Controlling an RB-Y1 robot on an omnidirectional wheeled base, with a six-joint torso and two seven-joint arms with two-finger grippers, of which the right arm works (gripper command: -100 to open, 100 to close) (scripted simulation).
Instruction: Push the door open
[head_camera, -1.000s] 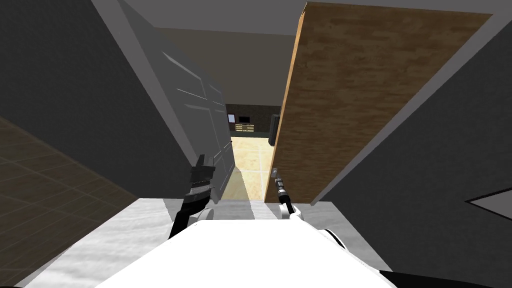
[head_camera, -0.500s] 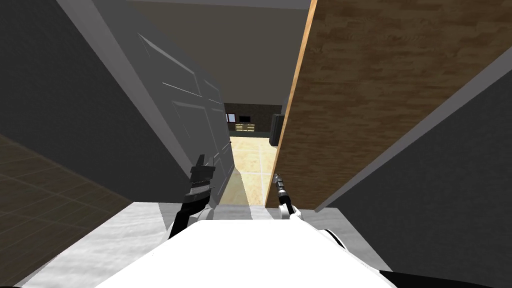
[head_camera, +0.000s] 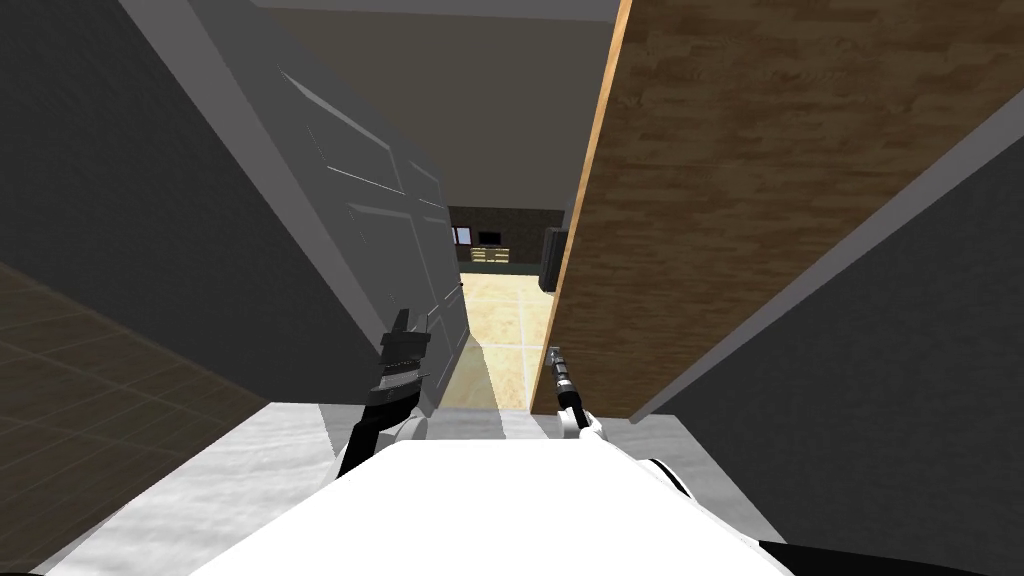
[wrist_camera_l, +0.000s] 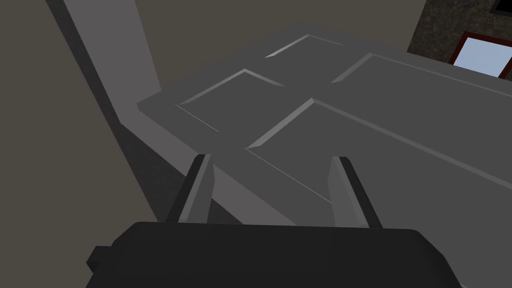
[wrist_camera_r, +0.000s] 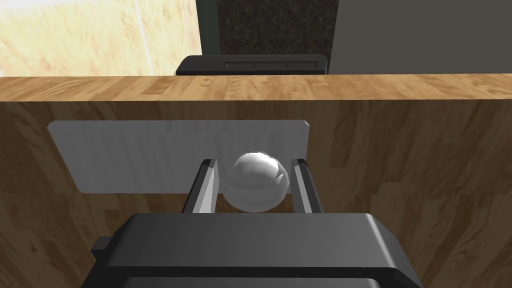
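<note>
**Holding the knob, door part open**

The right gripper (wrist_camera_r: 254, 164) is squeezing the round knob (wrist_camera_r: 255, 184) on the wooden door (head_camera: 760, 200), which is standing part open on my right. I think a steady push forward comes next. The left gripper (wrist_camera_l: 272, 160), fingers apart, is hovering by the grey door (wrist_camera_l: 350, 135), which is making the gap narrow.
</note>
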